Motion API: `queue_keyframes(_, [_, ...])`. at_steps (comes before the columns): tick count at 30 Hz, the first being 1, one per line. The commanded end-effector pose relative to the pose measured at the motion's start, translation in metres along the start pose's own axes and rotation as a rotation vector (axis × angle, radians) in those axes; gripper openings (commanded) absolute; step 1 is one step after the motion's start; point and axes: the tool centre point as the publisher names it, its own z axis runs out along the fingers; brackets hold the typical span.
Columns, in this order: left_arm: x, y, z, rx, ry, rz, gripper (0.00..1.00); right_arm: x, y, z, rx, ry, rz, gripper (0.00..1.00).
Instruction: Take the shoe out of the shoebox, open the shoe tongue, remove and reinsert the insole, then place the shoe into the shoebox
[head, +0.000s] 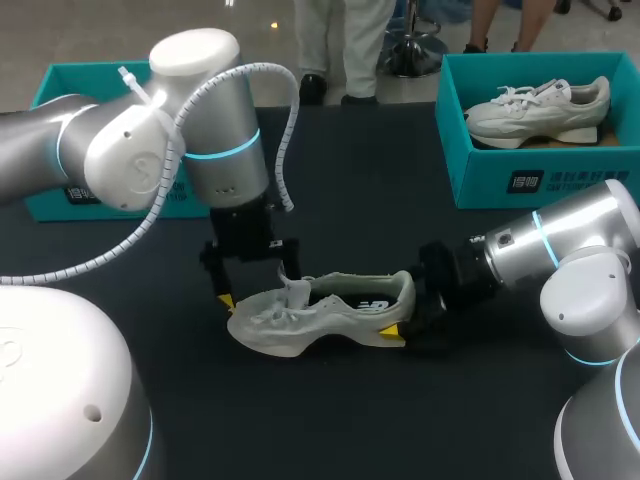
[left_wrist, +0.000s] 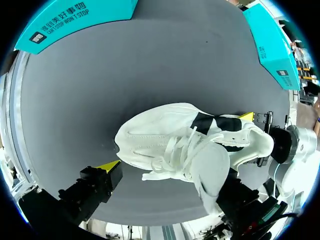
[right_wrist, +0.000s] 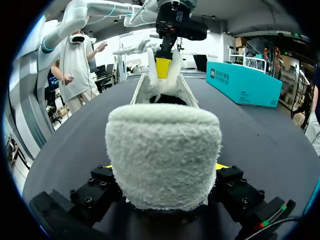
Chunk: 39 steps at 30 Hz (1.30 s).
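**Head view.** Two teal shoeboxes stand at the far side of the dark table (head: 330, 150), and there are two white sneakers. The left shoebox (head: 60, 80) is partly hidden behind the left arm. The right shoebox (head: 500, 180) holds the boxed sneaker (head: 540, 110). The loose sneaker (head: 320, 310) sits on its sole in the middle of the table, outside both boxes, with its toe toward the left arm. The left gripper (head: 258, 288) hangs over the laces, jaws spread. The right gripper (head: 405, 312) is at the heel.

**Left wrist view.** The loose sneaker (left_wrist: 165, 140) lies under the left gripper (left_wrist: 165, 177), whose jaws stand wide apart. One yellow tip is beside the toe, clear of it, and the raised tongue (left_wrist: 210, 167) rests near the other finger. The right gripper (left_wrist: 255, 137) meets the heel. Both the left shoebox (left_wrist: 75, 20) and the right shoebox (left_wrist: 272, 45) show beyond.

**Right wrist view.** The fuzzy heel of the loose sneaker (right_wrist: 164, 150) sits between the fingers of the right gripper (right_wrist: 164, 167). Its jaws pinch the heel from both sides. At the far end, one fingertip (right_wrist: 162, 67) of the left gripper stands against the upright tongue. The left shoebox (right_wrist: 245, 82) lies off to the side.
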Motion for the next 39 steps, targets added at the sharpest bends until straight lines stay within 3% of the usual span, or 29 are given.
queue_keyframes(1, [0.011, 0.001, -0.007, 0.005, -0.028, 0.024, 1.00, 0.000, 0.000, 0.003, 0.005, -0.001, 0.001, 0.00])
queue_keyframes(23, [0.052, -0.016, -0.044, 0.016, -0.041, 0.341, 1.00, 0.000, 0.000, 0.003, 0.005, -0.001, 0.001, 0.00])
queue_keyframes(31, [0.068, -0.020, -0.060, -0.029, -0.139, 0.794, 1.00, 0.000, 0.000, 0.003, 0.005, -0.001, 0.001, 0.00])
queue_keyframes(39, [0.077, -0.028, -0.078, 0.027, -0.080, 1.260, 1.00, 0.000, 0.000, 0.003, 0.005, -0.001, 0.001, 0.00])
